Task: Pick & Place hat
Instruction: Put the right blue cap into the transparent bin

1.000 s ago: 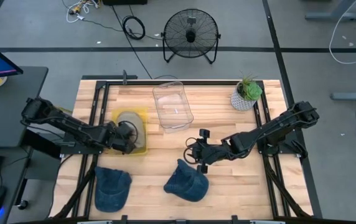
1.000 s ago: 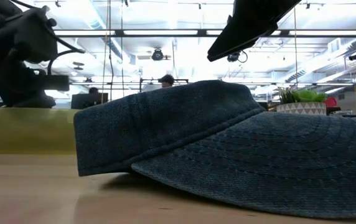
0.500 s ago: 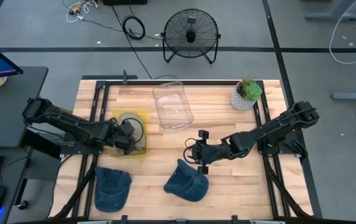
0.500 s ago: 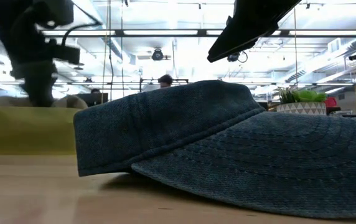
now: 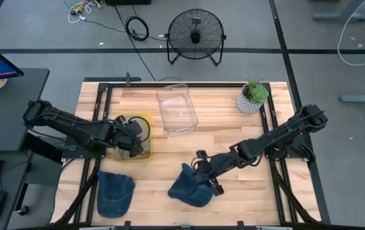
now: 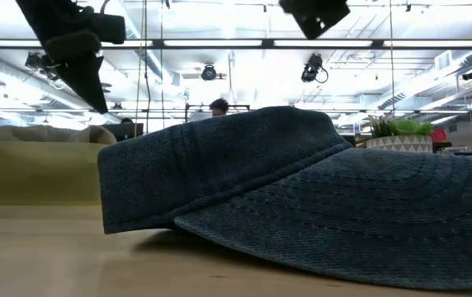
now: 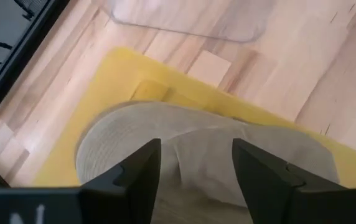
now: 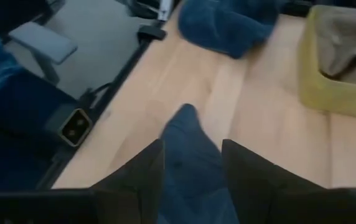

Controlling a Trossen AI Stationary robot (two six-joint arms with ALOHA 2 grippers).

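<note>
Directly beneath the spread-fingered right gripper (image 5: 203, 174) lies a blue denim hat (image 5: 189, 186); the left gripper (image 5: 130, 135), fingers parted, hovers over a beige hat (image 7: 203, 155) in the yellow bin (image 5: 145, 118).

Two dark, slender jointed arms

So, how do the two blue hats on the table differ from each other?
The blue hat by the left edge lies alone with no gripper near it; the blue hat in the middle has the open right gripper at its rim. The left one looks flatter and the middle one more humped. Both are dark blue denim and rest on the wooden table.
</note>
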